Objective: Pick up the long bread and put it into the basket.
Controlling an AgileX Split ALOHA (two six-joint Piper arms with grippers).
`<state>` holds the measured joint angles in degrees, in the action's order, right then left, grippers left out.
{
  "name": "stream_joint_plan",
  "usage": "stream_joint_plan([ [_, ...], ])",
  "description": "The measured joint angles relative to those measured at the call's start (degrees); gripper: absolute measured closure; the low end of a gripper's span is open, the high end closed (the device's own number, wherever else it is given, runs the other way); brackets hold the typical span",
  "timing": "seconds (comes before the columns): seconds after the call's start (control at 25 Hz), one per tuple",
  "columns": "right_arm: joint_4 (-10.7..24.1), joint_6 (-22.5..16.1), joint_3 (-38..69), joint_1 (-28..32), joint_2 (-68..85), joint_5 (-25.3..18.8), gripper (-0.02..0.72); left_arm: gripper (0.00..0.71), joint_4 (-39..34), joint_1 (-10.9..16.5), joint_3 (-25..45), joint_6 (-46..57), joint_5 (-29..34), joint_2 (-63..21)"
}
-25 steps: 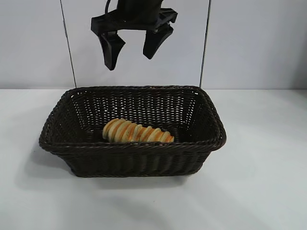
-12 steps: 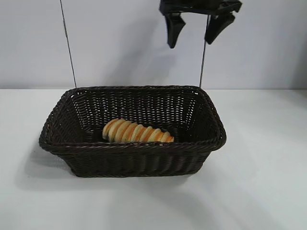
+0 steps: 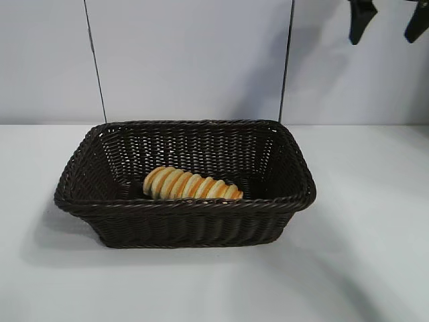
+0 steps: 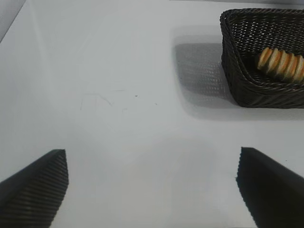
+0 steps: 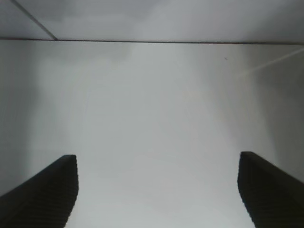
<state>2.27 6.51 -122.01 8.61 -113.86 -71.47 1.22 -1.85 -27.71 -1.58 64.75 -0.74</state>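
The long bread [image 3: 193,184], pale tan with orange-brown twisted ridges, lies inside the dark brown wicker basket [image 3: 181,205], near its front wall. The bread [image 4: 281,65] and the basket [image 4: 227,33] also show far off in the left wrist view. My right gripper [image 3: 383,37] is open and empty, high at the exterior view's top right, well above and to the right of the basket. In its own view the right gripper [image 5: 156,157] is open over bare table. My left gripper [image 4: 151,154] is open and empty over bare table, away from the basket, and is outside the exterior view.
The basket stands on a white table [image 3: 362,255] with a pale wall behind. Two thin dark vertical lines [image 3: 287,60] run down the wall behind the basket. The basket casts a shadow [image 4: 199,66] on the table beside it.
The open right gripper has moved from above the middle of the basket's back to the exterior view's top right and risen. The bread and basket have not moved.
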Motion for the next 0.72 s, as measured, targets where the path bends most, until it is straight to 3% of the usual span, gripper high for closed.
stream_joint_plan([
  [0.72,0.9,-1.5,27.5,1.7,59.1,-1.1,0.050,0.015,0.0,0.0,0.0,0.0,0.0,0.0],
])
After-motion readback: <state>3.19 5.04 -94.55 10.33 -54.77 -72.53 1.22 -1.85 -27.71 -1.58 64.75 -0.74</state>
